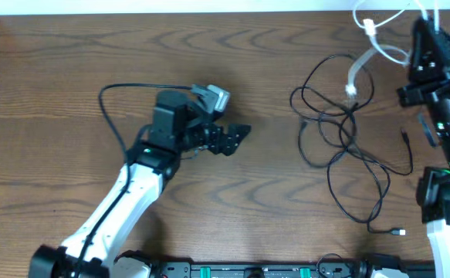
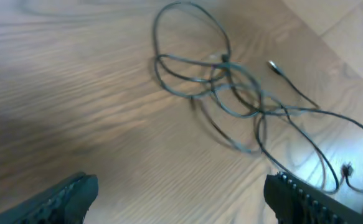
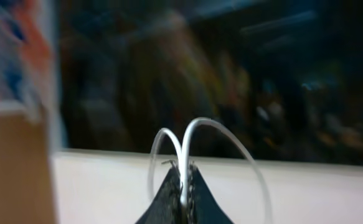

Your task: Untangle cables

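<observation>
Thin black cables [image 1: 340, 127] lie in a loose tangle of loops on the right half of the wooden table; in the left wrist view the same cables [image 2: 231, 84] lie ahead of my fingers. A white cable [image 1: 380, 48] hangs in the air near the far right corner. My right gripper [image 3: 183, 186] is shut on the white cable [image 3: 231, 134], which arches out in two loops above the jaws. My left gripper [image 1: 238, 137] is open over bare wood left of the tangle, its fingers [image 2: 63, 199] wide apart with nothing between them.
One black cable trails toward the front and ends in a small pale plug [image 1: 397, 232]; another plug [image 1: 404, 136] lies near the right arm [image 1: 441, 85]. The left arm's own thick black wire [image 1: 113, 108] loops beside it. The table's far edge [image 1: 209, 12] runs along the top.
</observation>
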You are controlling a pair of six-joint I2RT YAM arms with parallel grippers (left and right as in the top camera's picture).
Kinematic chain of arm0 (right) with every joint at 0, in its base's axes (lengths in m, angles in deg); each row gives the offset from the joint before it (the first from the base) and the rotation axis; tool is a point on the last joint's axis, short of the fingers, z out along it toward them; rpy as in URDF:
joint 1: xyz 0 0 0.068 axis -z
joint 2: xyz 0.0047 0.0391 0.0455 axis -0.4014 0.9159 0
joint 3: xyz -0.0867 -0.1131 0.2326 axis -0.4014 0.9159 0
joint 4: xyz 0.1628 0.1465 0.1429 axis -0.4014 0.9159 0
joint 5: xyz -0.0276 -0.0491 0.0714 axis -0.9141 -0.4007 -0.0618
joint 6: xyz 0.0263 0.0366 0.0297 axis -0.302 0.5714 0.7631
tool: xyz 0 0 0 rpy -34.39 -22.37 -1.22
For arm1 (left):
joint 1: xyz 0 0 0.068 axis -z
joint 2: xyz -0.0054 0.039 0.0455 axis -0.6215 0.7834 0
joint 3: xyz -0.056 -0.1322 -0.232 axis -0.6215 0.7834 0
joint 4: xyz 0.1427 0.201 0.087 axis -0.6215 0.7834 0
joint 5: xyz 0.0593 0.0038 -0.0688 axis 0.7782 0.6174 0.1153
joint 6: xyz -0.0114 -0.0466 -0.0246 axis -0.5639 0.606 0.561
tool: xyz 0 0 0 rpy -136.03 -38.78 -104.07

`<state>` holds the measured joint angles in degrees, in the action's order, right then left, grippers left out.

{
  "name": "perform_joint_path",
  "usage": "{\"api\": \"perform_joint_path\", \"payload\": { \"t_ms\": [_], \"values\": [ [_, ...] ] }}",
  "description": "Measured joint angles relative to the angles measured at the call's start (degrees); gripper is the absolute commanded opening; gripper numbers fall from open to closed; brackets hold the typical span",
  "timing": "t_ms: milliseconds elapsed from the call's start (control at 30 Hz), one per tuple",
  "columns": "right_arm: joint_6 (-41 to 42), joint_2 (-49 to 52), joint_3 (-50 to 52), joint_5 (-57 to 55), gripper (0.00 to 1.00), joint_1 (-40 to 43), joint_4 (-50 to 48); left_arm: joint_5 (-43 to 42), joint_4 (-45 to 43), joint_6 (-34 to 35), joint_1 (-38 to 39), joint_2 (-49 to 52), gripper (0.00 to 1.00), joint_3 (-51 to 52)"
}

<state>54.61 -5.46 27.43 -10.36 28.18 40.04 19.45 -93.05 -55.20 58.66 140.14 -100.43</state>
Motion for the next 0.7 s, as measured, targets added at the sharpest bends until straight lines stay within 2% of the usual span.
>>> {"api": "perform_joint_path", "payload": {
  "t_ms": [133, 300, 500, 700],
  "values": [
    [4.4, 3.2, 0.0, -0.9, 0.01, -5.1, -5.4, 0.0, -4.8, 0.0, 3.1, 3.0, 0.91, 0.0],
    [4.7, 5.0, 0.0, -4.1, 0.01, -7.1, -4.9, 0.0, -7.0, 0.0, 5.6, 5.3, 0.90, 0.0],
    [-1.9, 5.1, 0.0, -10.0, 0.01, -5.6, 1.5, 0.0, -4.3, 0.0, 5.6, 5.4, 0.91, 0.0],
    [-10.0, 5.2, -0.2, -18.8, 0.01, -1.1, 13.0, 0.0, -2.9, 0.0, 5.6, 5.4, 0.91, 0.0]
  ]
}}
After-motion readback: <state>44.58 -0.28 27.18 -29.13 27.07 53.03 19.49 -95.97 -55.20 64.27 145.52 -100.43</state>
